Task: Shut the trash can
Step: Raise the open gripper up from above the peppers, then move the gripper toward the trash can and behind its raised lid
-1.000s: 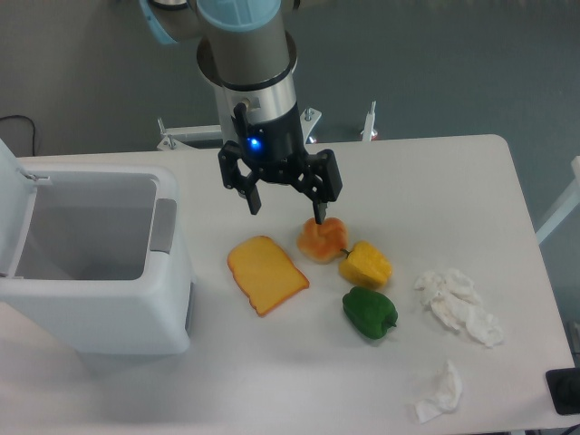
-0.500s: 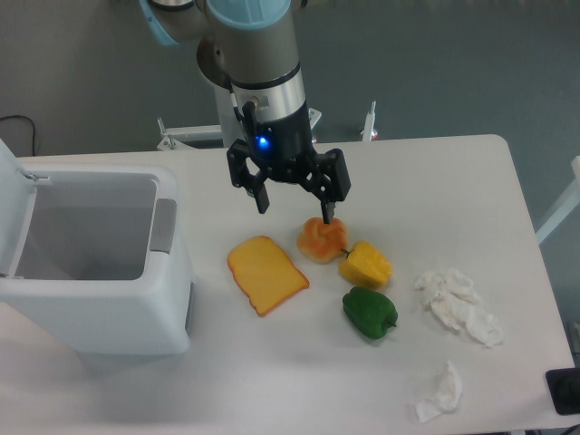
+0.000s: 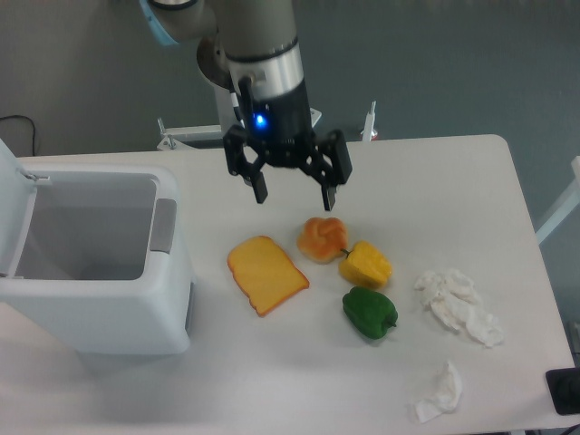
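- While the trash can (image 3: pixel 95 272) is standing open at the left end of the table (image 3: pixel 435 181), the gripper (image 3: pixel 294 188) is hanging above the middle of the table, well apart from it.
- The fingers (image 3: pixel 258 186) are spreading wide and gripping nothing; they are pointing down over bare tabletop, just behind the orange bun (image 3: pixel 321 239).
- The lid (image 3: pixel 11 204) is standing raised along the can's far-left edge, so the can's opening is lying between the gripper and the lid.
- The grey push tab (image 3: pixel 163 225) is sitting on the can wall that is facing the gripper.
- Judgement: the coming move is calling for travel to the left, across the opening, to reach the lid and push it down.
- The toast slice (image 3: pixel 266 273), yellow pepper (image 3: pixel 366 265) and green pepper (image 3: pixel 369 313) are lying in front of the gripper, off that path.
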Robot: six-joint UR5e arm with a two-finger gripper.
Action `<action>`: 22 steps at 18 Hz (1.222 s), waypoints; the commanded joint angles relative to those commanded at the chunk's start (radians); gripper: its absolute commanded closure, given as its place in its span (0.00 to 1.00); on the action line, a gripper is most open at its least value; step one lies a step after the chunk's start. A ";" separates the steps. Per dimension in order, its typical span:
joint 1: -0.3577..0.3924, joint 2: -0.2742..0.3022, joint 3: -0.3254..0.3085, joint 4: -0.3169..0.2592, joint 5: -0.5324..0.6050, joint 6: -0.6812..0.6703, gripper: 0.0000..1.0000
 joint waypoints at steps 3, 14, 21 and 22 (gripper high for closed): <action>-0.035 0.005 0.023 0.000 -0.015 -0.089 0.00; -0.109 0.074 0.035 -0.002 -0.443 -0.233 0.00; -0.189 0.087 0.040 0.000 -0.646 -0.299 0.00; -0.205 0.087 0.040 0.000 -0.673 -0.304 0.00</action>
